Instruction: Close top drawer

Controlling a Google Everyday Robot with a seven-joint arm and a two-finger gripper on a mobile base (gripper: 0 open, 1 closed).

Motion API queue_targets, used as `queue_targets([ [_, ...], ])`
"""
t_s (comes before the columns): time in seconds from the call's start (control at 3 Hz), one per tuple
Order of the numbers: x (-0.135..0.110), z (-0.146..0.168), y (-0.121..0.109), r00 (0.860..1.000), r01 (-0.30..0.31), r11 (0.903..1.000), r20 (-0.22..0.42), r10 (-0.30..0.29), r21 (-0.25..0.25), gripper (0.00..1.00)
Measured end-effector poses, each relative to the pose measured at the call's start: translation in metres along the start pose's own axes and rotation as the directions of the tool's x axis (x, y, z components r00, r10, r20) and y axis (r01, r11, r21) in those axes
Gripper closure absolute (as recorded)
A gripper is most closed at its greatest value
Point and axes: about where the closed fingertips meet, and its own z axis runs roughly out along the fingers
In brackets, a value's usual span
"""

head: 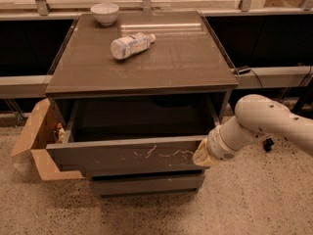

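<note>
The top drawer [127, 155] is pulled well out of the dark grey-brown cabinet, its flat front marked with pale squiggly scratches. Its inside is dark and looks empty. My white arm reaches in from the right. My gripper [201, 156] sits at the right end of the drawer front, touching or almost touching it, with its tan fingers visible to the left of my wrist.
A white bowl [104, 12] and a plastic bottle [130, 45] lying on its side rest on the cabinet top [186, 62]. An open cardboard box [35, 141] stands on the floor at the cabinet's left. A lower drawer front [146, 184] sits below.
</note>
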Motion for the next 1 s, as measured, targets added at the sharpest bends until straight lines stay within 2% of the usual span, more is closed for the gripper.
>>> queue_targets([
  [0.33, 0.005, 0.000, -0.018, 1.000, -0.006, 0.9999, 0.005, 0.005, 0.011, 0.92],
  [1.0, 0.012, 0.004, -0.029, 1.000, -0.019, 0.9997, 0.022, 0.019, 0.014, 0.46],
])
